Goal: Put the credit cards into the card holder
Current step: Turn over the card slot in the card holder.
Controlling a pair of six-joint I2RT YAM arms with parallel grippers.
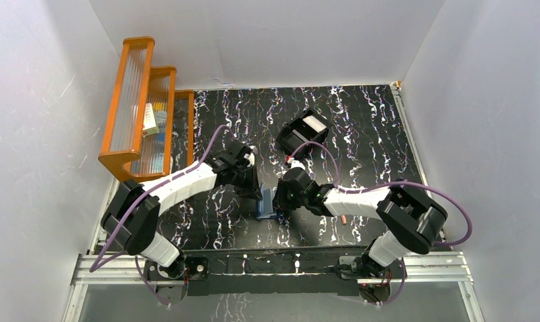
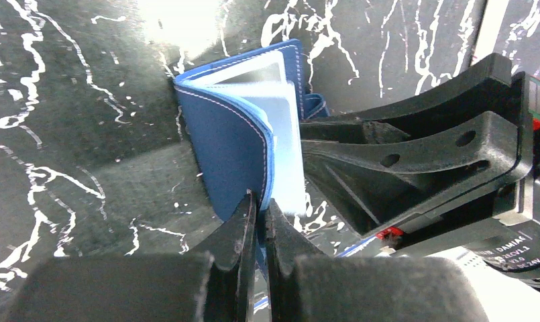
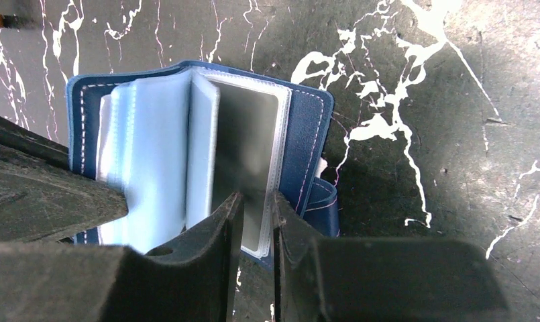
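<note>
The card holder [image 1: 267,203] stands open on the table [image 1: 361,134], between my arms. My left gripper [image 2: 259,218] is pinched tight on its navy cover edge. My right gripper [image 3: 253,215] sits narrow around a grey card [image 3: 243,147] in a clear sleeve [image 3: 280,134]. I can't tell if it grips, and the card's bottom is hidden.

From above, the small navy-blue soft folding wallet [image 1: 267,203] is mostly hidden under the ends of both arms. Only a blue bit shows. In the right wrist view, the flat grey card [image 3: 245,154] just ahead of the right gripper [image 3: 253,208] is blurry. Its lower end hides between the fingers, so I cannot tell if they pinch it. In the left wrist view, the left gripper [image 2: 259,208] is blurry and covers the wallet's bottom edge.
</note>
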